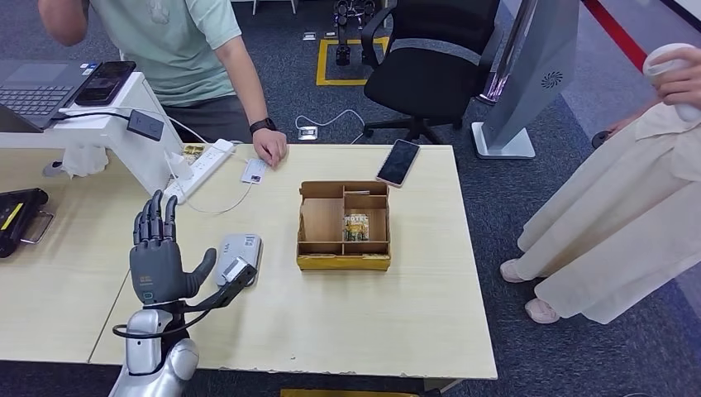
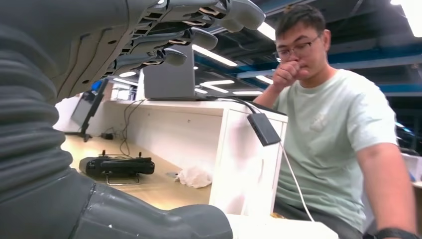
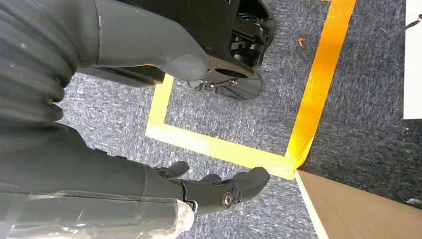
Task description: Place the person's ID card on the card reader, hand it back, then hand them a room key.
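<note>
ID card [image 1: 255, 171] lies flat on the table [image 1: 397, 322] at the far edge, under/at the person's hand [image 1: 270, 147], which touches its far end. Long axis runs roughly away from the robot, tilted a little to the right.

Left hand [image 1: 159, 256] is raised above the table's near-left part, palm down, fingers [image 1: 157, 219] apart and straight, thumb out, holding nothing. Card sits ahead and to the right of those fingers, well apart, w/ the reader [image 1: 239, 255] just beside the thumb, between hand and card. So the reach looks like forward-right, past the reader, and the drop spot is close on the way back.

Right hand [image 3: 219, 191] hangs by the robot's side over the carpet, fingers loosely curled, nothing in them. Left is clearly nearer to the card; likely the one to take it.

Key box [image 1: 344, 225] sits mid-table, right of the reader, cards upright in one slot.
</note>
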Controlling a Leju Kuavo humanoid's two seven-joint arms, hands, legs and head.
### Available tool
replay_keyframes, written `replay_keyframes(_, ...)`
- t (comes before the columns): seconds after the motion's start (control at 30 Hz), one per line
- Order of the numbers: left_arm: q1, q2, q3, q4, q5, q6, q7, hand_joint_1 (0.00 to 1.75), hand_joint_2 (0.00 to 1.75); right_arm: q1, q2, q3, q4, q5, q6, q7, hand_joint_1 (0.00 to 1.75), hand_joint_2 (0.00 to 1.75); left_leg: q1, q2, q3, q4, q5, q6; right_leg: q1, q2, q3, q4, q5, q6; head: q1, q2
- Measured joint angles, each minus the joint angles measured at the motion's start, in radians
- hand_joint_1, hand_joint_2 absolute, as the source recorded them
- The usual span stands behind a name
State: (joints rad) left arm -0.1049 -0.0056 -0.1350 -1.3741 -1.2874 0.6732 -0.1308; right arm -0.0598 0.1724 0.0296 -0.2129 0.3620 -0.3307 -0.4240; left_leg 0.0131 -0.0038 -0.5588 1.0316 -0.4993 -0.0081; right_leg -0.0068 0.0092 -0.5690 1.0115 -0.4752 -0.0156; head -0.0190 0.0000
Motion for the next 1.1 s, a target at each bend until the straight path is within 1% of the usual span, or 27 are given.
replay_keyframes(0.23,0.047,0.051,-0.066,-0.022,-0.007,-0.027,0.016,0.00,1.75,0.000,0.000,-0.012,0.000,0.001,0.000,-0.003,0.00,1.75,0.000,0.000,0.000,0.000,0.000,0.000,0.000,0.000,0.000,0.000,0.000,0.000,0.000,0.000)
replay_keyframes(0.43,0.084,0.078,-0.112,-0.023,-0.017,-0.051,0.016,0.00,1.75,0.000,0.000,-0.018,0.000,0.002,0.002,-0.003,0.00,1.75,0.000,0.000,0.000,0.000,0.000,0.000,0.000,0.000,0.000,0.000,0.000,0.000,0.000,0.000)
replay_keyframes(0.7,0.104,0.088,-0.175,-0.023,-0.045,-0.075,0.023,0.00,1.75,-0.001,0.000,-0.023,0.000,0.010,0.002,-0.002,0.00,1.75,0.000,0.000,0.000,0.000,0.000,0.000,0.000,0.000,0.000,0.000,0.000,0.000,0.000,0.000)
replay_keyframes(1.1,0.090,0.097,-0.264,-0.021,-0.022,-0.174,0.030,0.00,1.75,-0.006,0.000,-0.026,-0.001,0.031,0.007,0.009,0.00,1.75,0.000,0.000,0.000,0.000,0.000,0.000,0.000,0.000,0.000,0.000,0.000,0.000,0.000,0.000)
